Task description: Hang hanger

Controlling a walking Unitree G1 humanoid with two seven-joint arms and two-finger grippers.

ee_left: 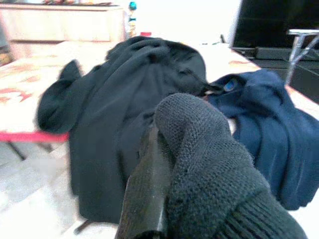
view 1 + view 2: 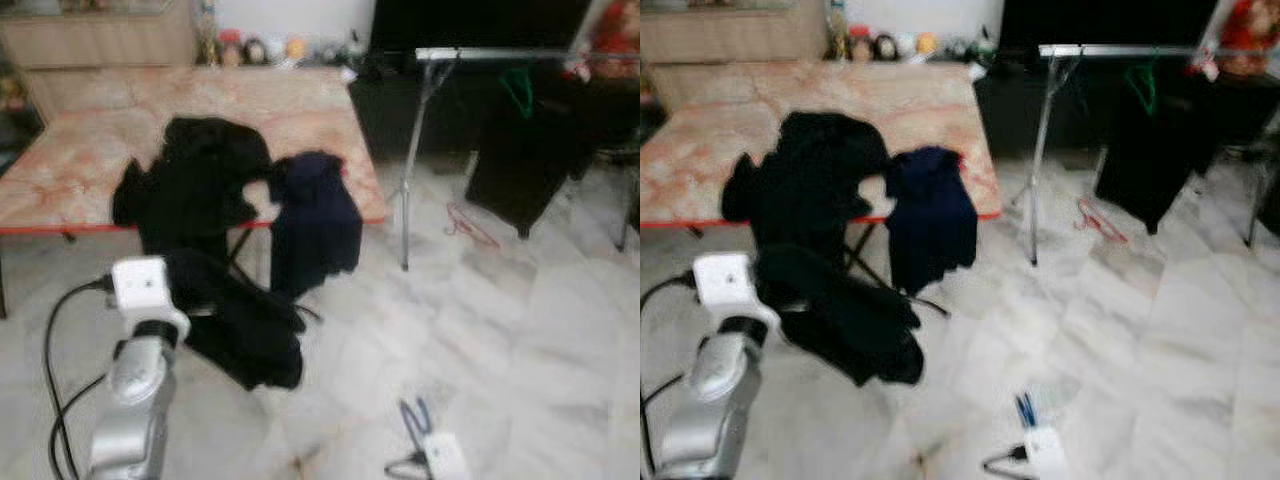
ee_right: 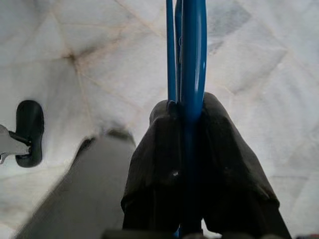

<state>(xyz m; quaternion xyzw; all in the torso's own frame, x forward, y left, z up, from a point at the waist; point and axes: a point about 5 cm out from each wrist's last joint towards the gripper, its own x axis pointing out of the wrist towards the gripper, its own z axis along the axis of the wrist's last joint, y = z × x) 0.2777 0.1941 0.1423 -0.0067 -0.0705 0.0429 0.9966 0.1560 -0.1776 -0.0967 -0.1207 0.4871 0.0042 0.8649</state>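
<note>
Marble floor; blue hanger point(image 3: 192, 59) between fingers point(image 3: 229, 169)

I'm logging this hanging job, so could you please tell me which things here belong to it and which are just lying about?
Part of the job:
- blue hanger, clamped in the right gripper
- black garment, held by the left gripper
- clothes rail

Lying about:
- navy garment and black clothes on the table
- red hanger on the floor

Table point(image 2: 90, 150) sits far left. Two clothes point(image 2: 200, 180) & point(image 2: 315, 215) hang off its front edge. Rack point(image 2: 420, 130) stands right of table. Hanger point(image 2: 415, 420) is on floor point(image 2: 520, 350) to the right of table.
</note>
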